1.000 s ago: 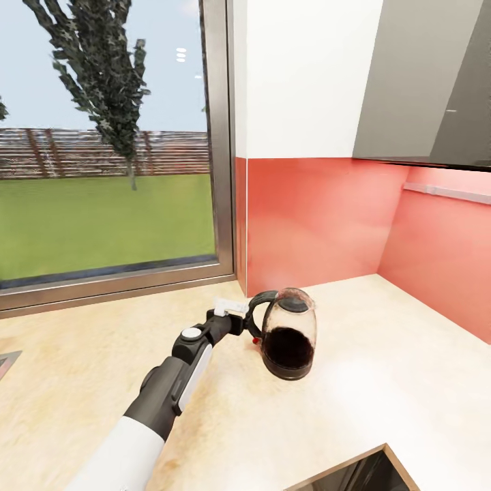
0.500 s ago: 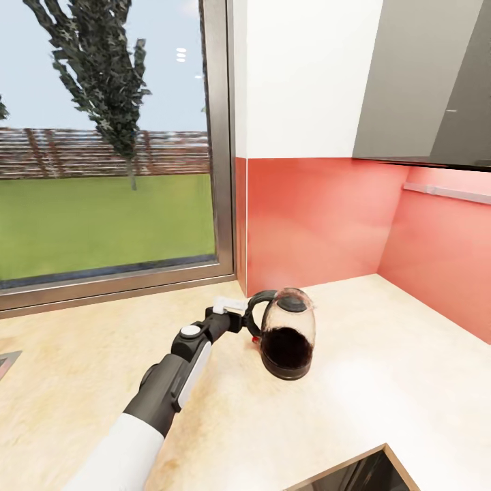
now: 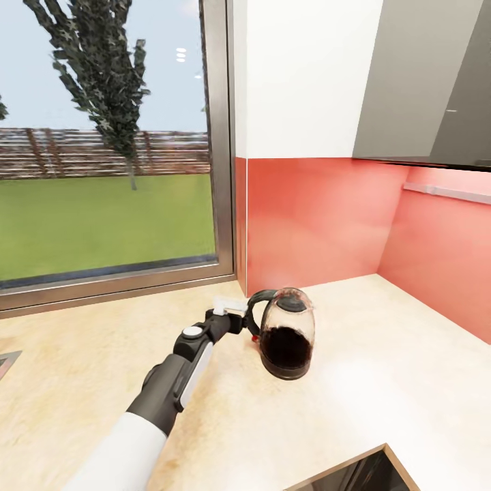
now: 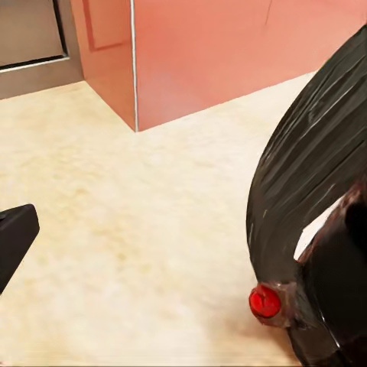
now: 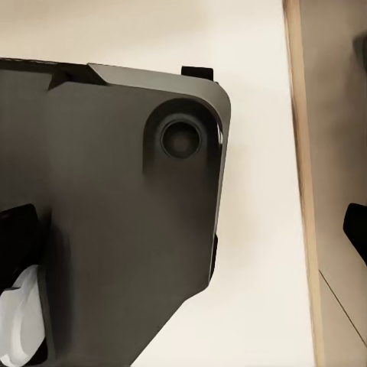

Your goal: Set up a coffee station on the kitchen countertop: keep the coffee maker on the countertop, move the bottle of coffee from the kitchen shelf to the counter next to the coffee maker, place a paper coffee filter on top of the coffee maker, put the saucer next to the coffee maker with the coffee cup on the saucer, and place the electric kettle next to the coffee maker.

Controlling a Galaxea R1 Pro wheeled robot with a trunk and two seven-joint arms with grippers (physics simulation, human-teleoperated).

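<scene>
- On the table (image 3: 382, 382), near its far right corner, I see the electric kettle (image 3: 288, 334) standing upright, its black loop handle (image 3: 254, 312) turned to the left, toward my left arm.
- My left gripper (image 3: 240, 315) is reached out across the table and sits right at that handle; from the head view I cannot tell whether its fingers are around the loop or just beside it.
- In the left wrist view the handle (image 4: 306, 183) fills the side of the picture as a broad black curve, with the red button (image 4: 265, 301) at its foot and the dark glass body beside it.
- One black fingertip (image 4: 11, 241) shows at the opposite edge of that view, well apart from the handle, so I read the left gripper as spread wide.
- Behind the kettle runs a red backsplash (image 3: 314, 218); to the far left is a large window (image 3: 109, 150) with grass and a tree outside.
- The right wrist view shows a dark grey panel (image 5: 115, 214) over a pale countertop; I cannot tell how my right gripper stands.
</scene>
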